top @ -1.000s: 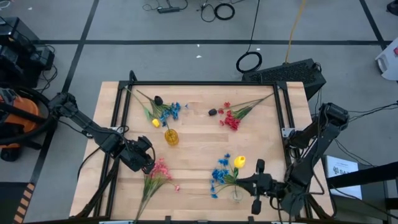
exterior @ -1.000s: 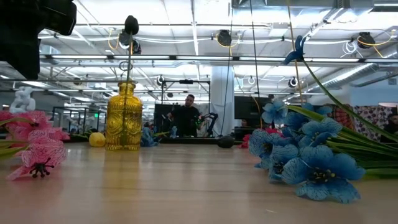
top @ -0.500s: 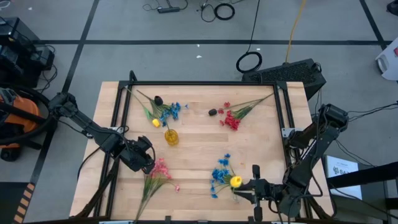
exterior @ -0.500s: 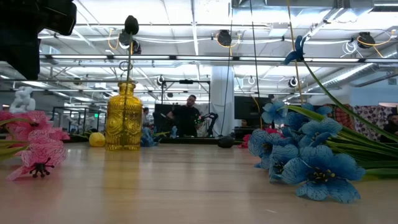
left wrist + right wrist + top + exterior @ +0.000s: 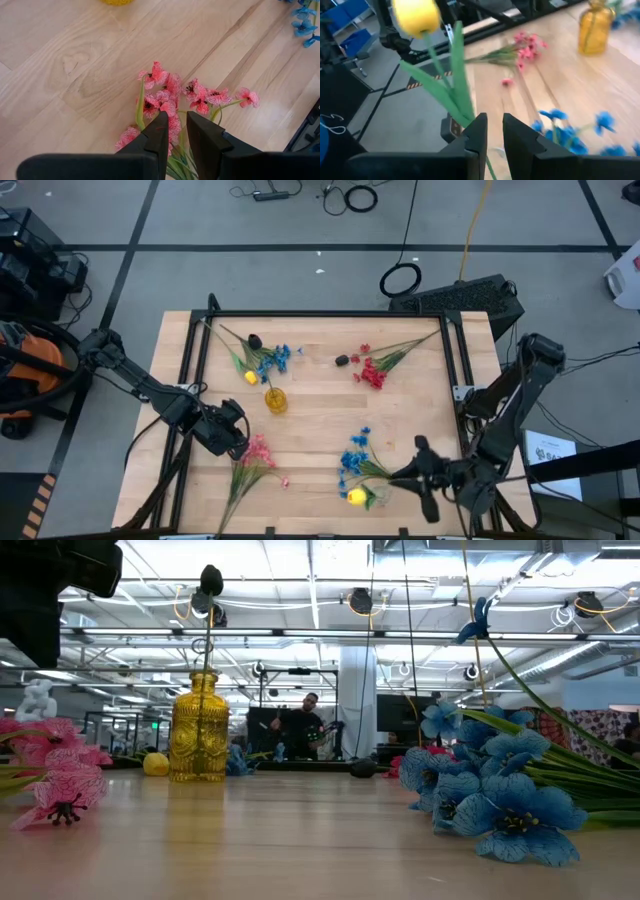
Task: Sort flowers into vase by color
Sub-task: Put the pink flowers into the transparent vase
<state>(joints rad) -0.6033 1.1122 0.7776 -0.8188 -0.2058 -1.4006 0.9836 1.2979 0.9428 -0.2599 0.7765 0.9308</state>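
Yellow flower [image 5: 356, 497] swung lower, free of right fingers [image 5: 398, 481], left arm unmoved

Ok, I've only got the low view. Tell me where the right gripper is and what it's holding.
Observer: The right gripper is on the table's right side, beside the blue flowers, slightly open and holding nothing.
Operator: Now the left one.
Observer: The left gripper hangs over the pink flowers, on the table's left side.
Operator: Give me the red ones too.
Observer: The red flowers lie flat on the right half of the table, well apart from the vase.
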